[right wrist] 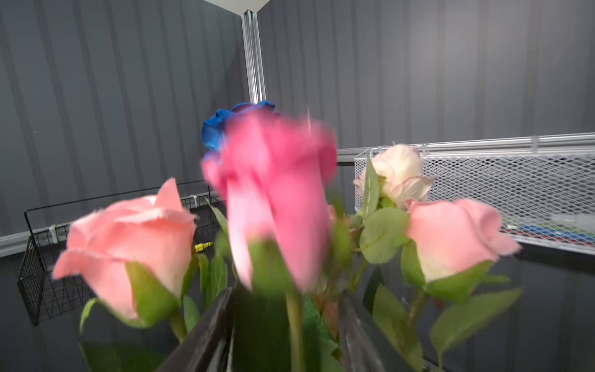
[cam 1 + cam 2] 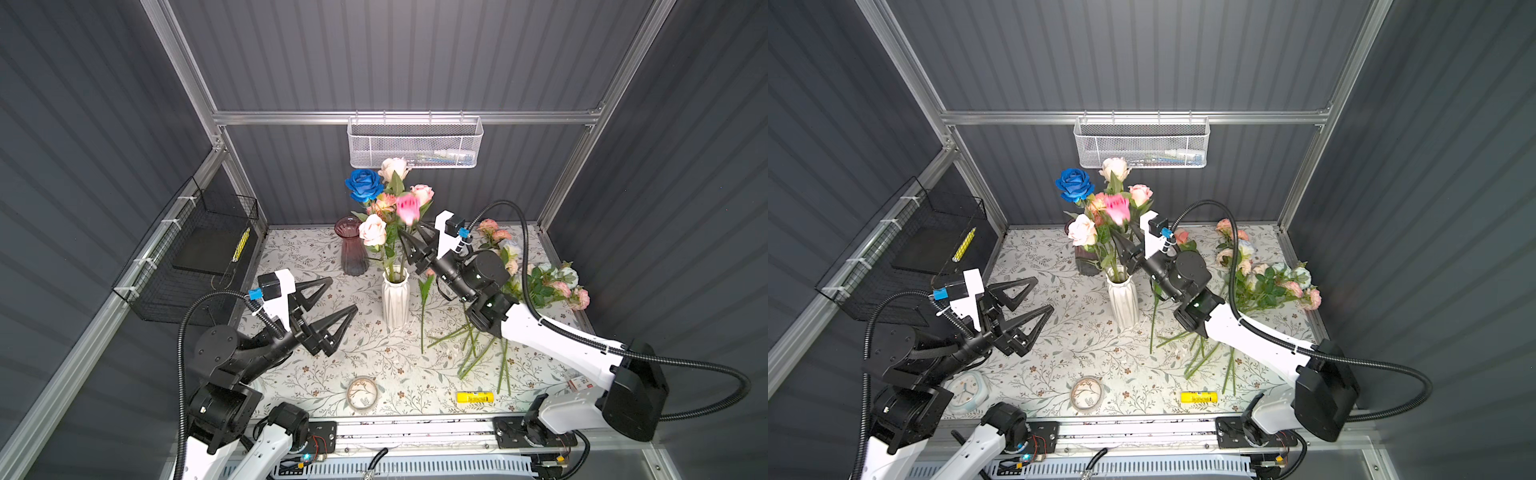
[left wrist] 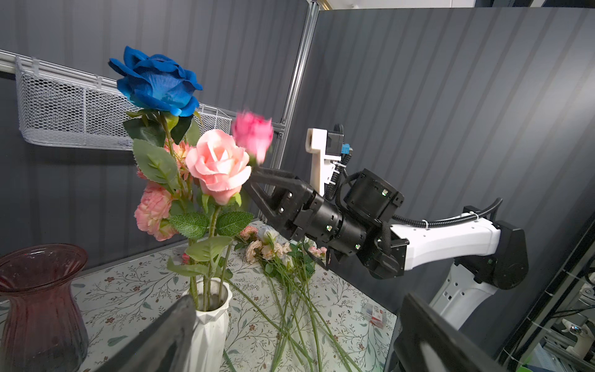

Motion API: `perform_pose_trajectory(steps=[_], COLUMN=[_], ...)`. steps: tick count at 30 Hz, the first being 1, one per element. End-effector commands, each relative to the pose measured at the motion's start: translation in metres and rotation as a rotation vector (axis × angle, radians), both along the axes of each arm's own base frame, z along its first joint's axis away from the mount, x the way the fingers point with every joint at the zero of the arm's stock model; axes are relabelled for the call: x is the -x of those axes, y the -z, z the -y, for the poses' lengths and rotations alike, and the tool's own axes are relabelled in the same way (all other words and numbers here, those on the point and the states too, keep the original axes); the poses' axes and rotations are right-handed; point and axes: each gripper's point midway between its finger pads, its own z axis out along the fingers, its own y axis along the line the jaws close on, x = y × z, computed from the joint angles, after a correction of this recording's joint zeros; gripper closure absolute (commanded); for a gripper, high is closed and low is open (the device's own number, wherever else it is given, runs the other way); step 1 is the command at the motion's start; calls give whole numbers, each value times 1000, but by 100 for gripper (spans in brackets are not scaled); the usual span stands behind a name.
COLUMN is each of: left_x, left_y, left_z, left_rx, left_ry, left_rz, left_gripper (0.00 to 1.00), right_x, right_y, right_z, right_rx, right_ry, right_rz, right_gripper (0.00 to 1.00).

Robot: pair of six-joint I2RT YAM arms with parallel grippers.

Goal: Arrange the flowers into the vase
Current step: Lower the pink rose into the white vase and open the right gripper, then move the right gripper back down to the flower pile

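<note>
White vase holds 5 roses; left end effector gapes wide, right end effector parted around 1 stem.

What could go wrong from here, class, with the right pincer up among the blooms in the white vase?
1. The bright pink rose looks blurred between the parted jaws of the right pincer; if its stem is not seated in the white vase, it may tip out.
2. That vase is slim under tall stems; a brush from the pincer could topple it towards the red glass vase nearby.
</note>
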Motion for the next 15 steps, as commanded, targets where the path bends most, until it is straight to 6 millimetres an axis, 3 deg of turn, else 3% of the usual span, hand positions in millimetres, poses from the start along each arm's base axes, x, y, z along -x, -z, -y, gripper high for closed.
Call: perform_pose_trajectory(steps=[1, 11, 15], left_x=[0, 0, -1], left_y=[2, 7, 9], left_z=[-1, -3, -5], left_rx=[3, 12, 10], left_ry=[-6, -17, -29], left_rz=[6, 7, 7], left_gripper=[0, 0, 0], right_x=[16, 57, 54], right_y=[2, 26, 63], right_z=[20, 70, 93], right_rx=[-75, -113, -83], right_ry=[-5, -10, 91], right_rz=[-60, -185, -309], right_gripper=[39, 27, 28])
